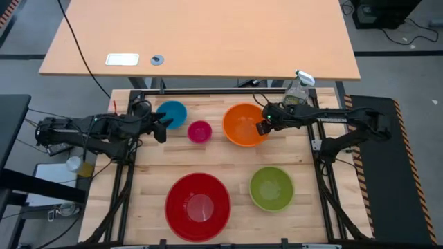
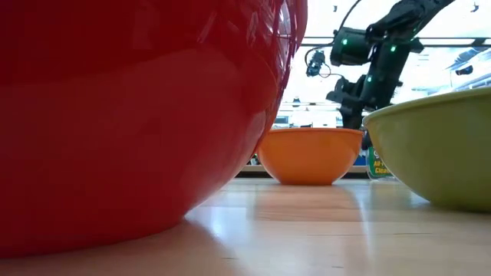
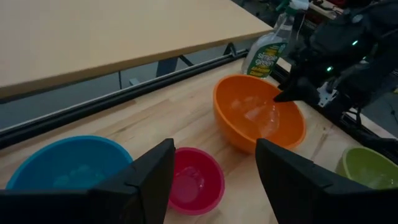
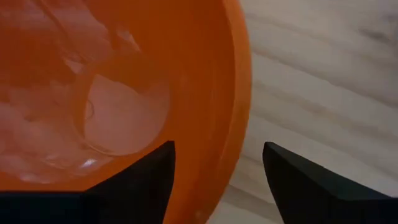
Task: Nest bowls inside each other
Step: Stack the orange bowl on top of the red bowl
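Observation:
Five bowls rest on their bases on the wooden table. The blue bowl (image 1: 173,114), the pink bowl (image 1: 199,131) and the orange bowl (image 1: 246,124) stand in a far row. The red bowl (image 1: 198,206) and the green bowl (image 1: 271,188) stand near the front. My left gripper (image 1: 161,126) is open high above the blue bowl's rim, pointing toward the pink bowl (image 3: 196,180). My right gripper (image 4: 217,149) is open just above the orange bowl's right rim (image 4: 239,106), one finger over the inside and one over the outside.
A clear spray bottle (image 1: 297,88) stands at the far right corner, close behind my right arm. A larger tan table (image 1: 201,34) lies beyond the far edge. Bare wood shows between the two rows of bowls.

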